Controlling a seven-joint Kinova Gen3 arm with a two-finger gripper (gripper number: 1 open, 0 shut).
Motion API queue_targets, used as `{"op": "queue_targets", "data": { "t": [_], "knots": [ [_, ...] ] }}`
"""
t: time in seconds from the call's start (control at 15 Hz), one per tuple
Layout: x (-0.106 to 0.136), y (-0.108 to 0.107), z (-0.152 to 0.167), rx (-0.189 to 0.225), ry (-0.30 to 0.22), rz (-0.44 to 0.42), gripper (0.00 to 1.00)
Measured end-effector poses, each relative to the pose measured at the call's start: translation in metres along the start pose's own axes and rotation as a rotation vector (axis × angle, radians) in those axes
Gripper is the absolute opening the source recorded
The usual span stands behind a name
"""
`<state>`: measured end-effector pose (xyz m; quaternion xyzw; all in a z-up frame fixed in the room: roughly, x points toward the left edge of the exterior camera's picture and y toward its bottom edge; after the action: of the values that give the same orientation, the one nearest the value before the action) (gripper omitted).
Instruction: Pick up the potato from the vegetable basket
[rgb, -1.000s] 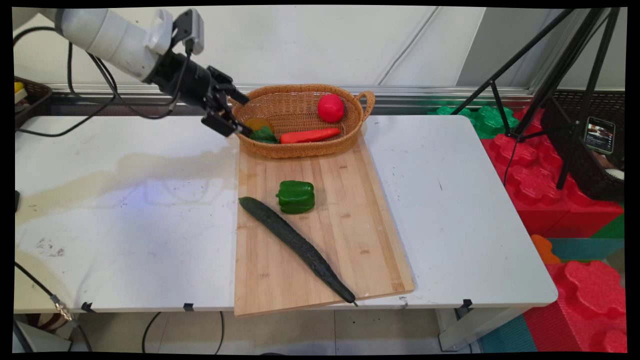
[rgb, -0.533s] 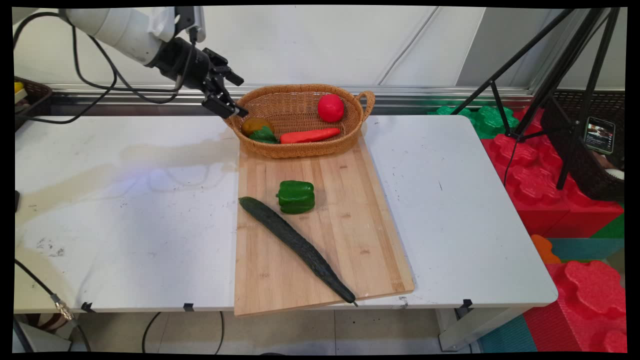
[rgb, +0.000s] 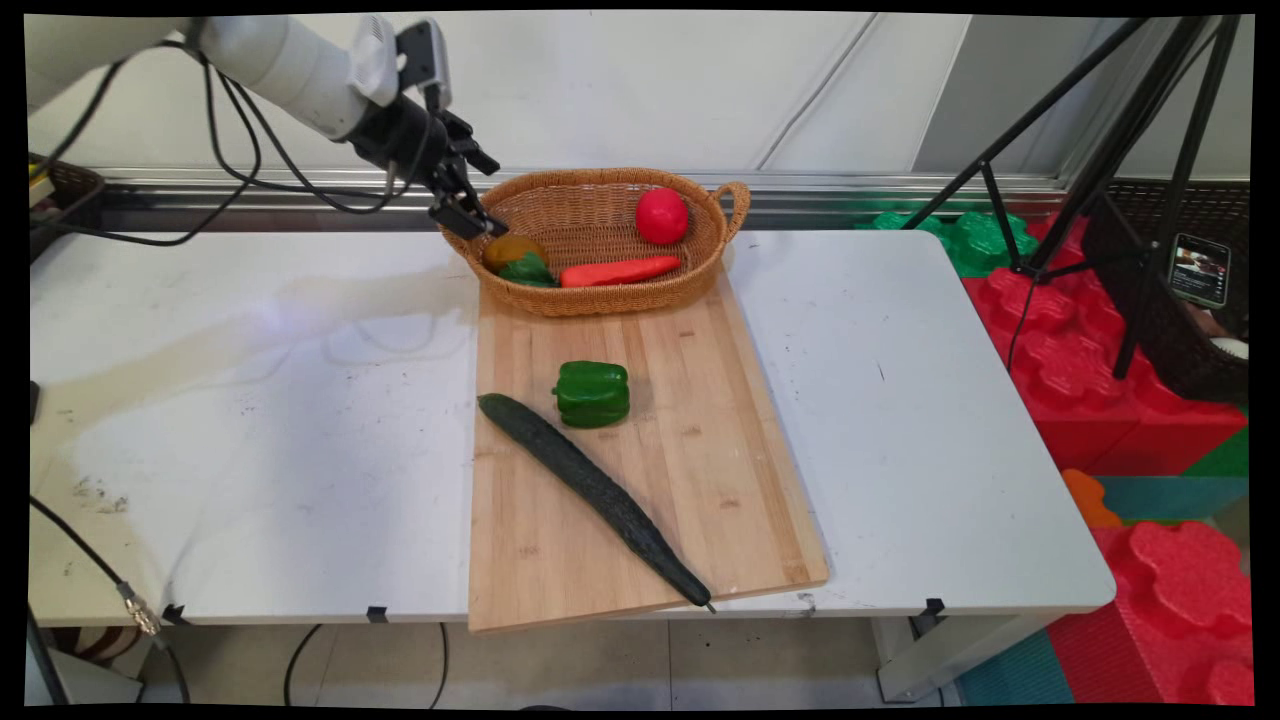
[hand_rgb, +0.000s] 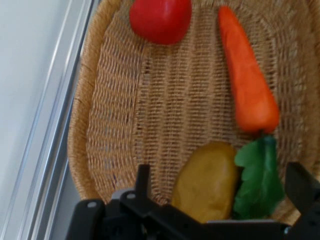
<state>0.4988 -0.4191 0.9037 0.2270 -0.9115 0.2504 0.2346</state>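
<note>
Hand view shows the gripper spread wide and empty above a yellow-brown potato at the near end of the wicker basket. Beside the potato lies an orange carrot with green leaves, and a red tomato sits at the far end. In the main view the basket rests on a wooden cutting board, which also carries a green pepper and a cucumber.

I see a robot lab or test room, not a real kitchen. The white table stands at a plain wall, a black tripod with a phone is beside it, and red and green foam blocks cover the floor.
</note>
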Motion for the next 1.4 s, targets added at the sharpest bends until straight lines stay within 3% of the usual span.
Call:
{"op": "queue_targets", "data": {
  "t": [0.93, 1.4],
  "knots": [
    [-0.001, -0.015, 0.084, -0.012, -0.119, 0.076, 1.0],
    [-0.002, -0.017, 0.112, -0.037, -0.145, 0.098, 1.0]
  ]
}}
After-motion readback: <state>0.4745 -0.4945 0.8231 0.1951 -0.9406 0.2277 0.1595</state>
